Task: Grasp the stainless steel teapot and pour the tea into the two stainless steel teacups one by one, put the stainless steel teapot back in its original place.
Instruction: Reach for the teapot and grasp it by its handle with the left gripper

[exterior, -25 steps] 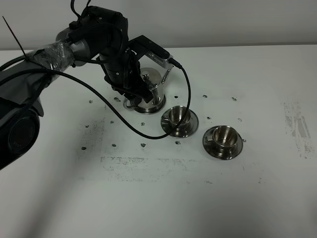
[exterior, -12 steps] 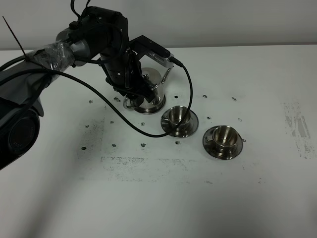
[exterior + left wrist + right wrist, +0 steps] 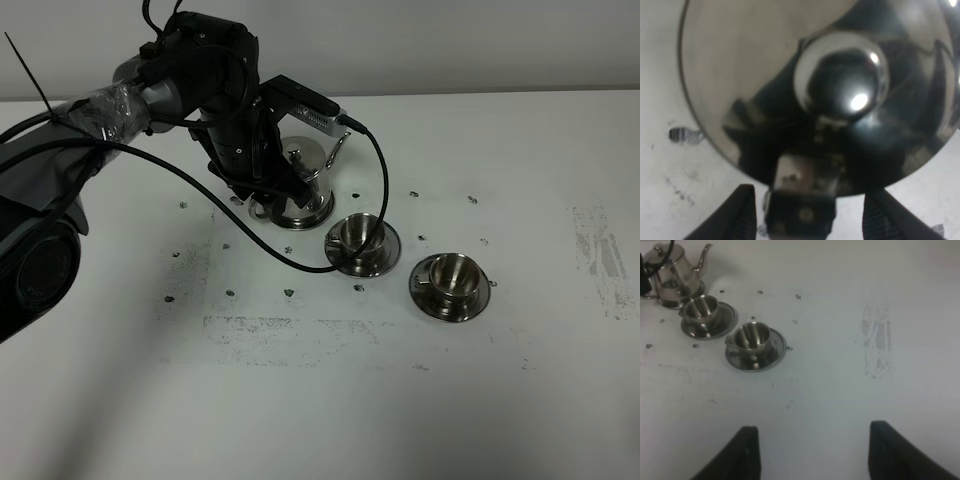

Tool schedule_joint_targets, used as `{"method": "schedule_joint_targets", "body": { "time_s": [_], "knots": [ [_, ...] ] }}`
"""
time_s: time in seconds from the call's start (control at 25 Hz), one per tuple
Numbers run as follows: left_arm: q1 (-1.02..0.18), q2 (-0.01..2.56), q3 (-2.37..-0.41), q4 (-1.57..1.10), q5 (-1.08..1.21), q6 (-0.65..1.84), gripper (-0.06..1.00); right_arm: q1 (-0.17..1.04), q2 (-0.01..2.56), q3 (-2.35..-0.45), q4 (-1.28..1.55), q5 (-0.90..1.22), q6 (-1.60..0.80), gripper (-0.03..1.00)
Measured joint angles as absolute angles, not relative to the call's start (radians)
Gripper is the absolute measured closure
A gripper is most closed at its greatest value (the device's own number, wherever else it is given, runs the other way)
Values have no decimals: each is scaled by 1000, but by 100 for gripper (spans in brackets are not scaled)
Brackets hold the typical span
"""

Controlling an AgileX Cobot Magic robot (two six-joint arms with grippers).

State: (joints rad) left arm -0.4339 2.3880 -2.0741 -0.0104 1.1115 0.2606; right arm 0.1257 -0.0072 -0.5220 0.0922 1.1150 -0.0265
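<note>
The stainless steel teapot (image 3: 312, 168) stands on its round steel tray (image 3: 303, 220) at the back of the table, spout pointing right. My left arm (image 3: 240, 130) hangs over its left side. In the left wrist view the domed lid and knob (image 3: 840, 80) fill the frame. My left gripper (image 3: 812, 215) is open, with one dark finger (image 3: 742, 210) on each side of the loop handle (image 3: 802, 197) and gaps between. Two steel teacups (image 3: 358, 234) (image 3: 450, 272) sit on saucers to the right of the pot. My right gripper (image 3: 817, 452) is open and empty, well away from the near cup (image 3: 752, 337).
A black cable (image 3: 383, 190) loops from the left arm down past the nearer cup's saucer (image 3: 385, 258). The white tabletop (image 3: 330, 330) carries dark scuff marks, and a worn grey patch (image 3: 600, 255) lies at the right.
My left arm has barely moved over the teapot. The teapot and both cups have stayed put.
</note>
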Motion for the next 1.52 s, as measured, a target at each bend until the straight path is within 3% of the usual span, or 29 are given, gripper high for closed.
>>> {"method": "schedule_joint_targets", "body": {
  "time_s": [0.36,1.52],
  "knots": [
    [-434,2409,-2152,17,1181,239,47,126,-7,-522,92,1115,-27,51],
    [-434,2428,-2154,0,1145,321,48,126,-7,-522,92,1115,-27,52]
  ]
}}
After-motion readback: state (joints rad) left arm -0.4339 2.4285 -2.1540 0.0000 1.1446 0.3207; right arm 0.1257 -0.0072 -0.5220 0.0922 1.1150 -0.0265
